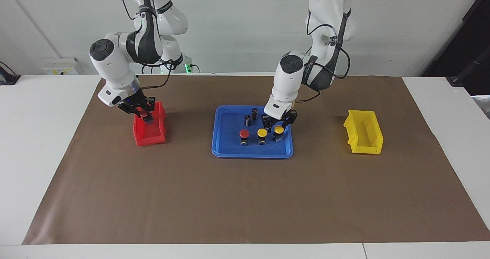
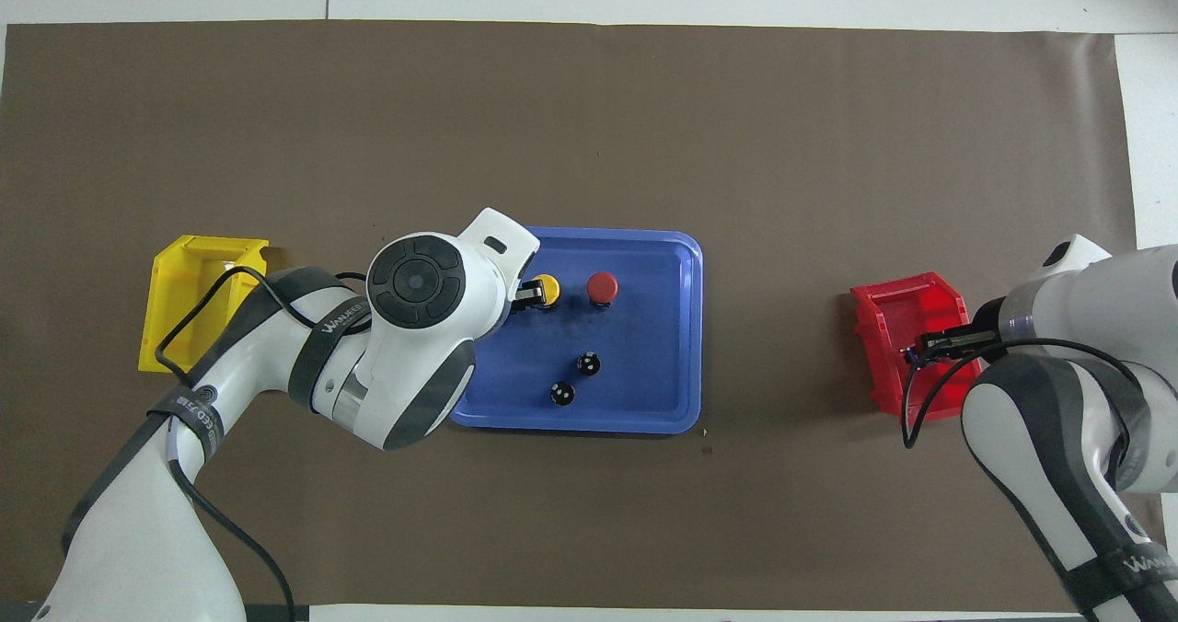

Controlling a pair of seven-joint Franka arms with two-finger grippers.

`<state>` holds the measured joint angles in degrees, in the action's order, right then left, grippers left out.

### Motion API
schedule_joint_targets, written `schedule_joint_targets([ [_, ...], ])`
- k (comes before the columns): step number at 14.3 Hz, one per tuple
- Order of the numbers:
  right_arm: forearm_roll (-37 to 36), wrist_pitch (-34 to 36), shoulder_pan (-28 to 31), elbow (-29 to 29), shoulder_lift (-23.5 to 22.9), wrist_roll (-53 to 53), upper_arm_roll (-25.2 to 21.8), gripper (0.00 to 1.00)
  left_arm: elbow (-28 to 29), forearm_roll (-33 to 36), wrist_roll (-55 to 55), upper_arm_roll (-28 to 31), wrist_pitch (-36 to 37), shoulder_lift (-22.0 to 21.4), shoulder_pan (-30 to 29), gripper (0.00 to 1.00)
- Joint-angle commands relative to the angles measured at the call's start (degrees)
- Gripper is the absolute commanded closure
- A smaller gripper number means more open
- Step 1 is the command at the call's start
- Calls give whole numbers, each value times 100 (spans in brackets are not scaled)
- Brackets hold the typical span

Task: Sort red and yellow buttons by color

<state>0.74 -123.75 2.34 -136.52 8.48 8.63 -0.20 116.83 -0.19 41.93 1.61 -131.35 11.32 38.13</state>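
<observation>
The left gripper (image 1: pixel 279 125) straddles a yellow domed push-button (image 1: pixel 279 130) in the blue plastic tray (image 1: pixel 226 151), fingers apart, while the right gripper (image 1: pixel 145 115) clamps a red-capped button (image 1: pixel 144 115) over the red plastic bin (image 1: pixel 150 136).

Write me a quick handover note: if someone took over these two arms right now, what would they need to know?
Right gripper: over the red bin, shut on a red button.
Left gripper: down in the blue tray, open around one yellow button.
Also in the tray: another yellow button, another red button, two dark cylinders.
Yellow bin: nothing visible inside.
Left: release the held red; move the rest.
</observation>
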Motion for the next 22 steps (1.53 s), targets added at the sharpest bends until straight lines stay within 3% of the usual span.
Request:
schedule_joint_targets([
  [1, -21, -377, 56, -357, 119, 148, 37, 84, 33, -86, 44, 76, -31, -16, 72, 36],
  [7, -100, -659, 38, -638, 162, 157, 37, 83, -28, -86, 17, 94, 48, -42, -43, 40],
  [10, -240, -677, 56, -682, 180, 201, 37, 78, -46, -86, 26, 94, 57, -33, -60, 52],
  [11, -241, -669, 56, -682, 180, 192, 37, 74, -55, -86, 17, 94, 75, -33, -60, 60],
  [13, -241, -660, 47, -682, 180, 175, 37, 43, -55, -86, -35, 94, 101, -42, -156, 82],
  [15, -241, -633, 47, -674, 180, 166, 37, 33, -133, -86, -44, 94, 275, -77, -253, 97],
  [16, -241, -598, 47, -648, 171, 175, 37, 33, -299, -86, -62, 94, 573, -121, -349, 98],
  [18, -249, -258, 64, -316, 101, 201, 37, 34, -694, -86, -211, 111, 1398, -383, -604, 98],
  [22, -276, 1104, 38, 1098, -127, 210, 72, 36, -1224, -103, -990, 164, 2789, -1094, -1262, 98],
])
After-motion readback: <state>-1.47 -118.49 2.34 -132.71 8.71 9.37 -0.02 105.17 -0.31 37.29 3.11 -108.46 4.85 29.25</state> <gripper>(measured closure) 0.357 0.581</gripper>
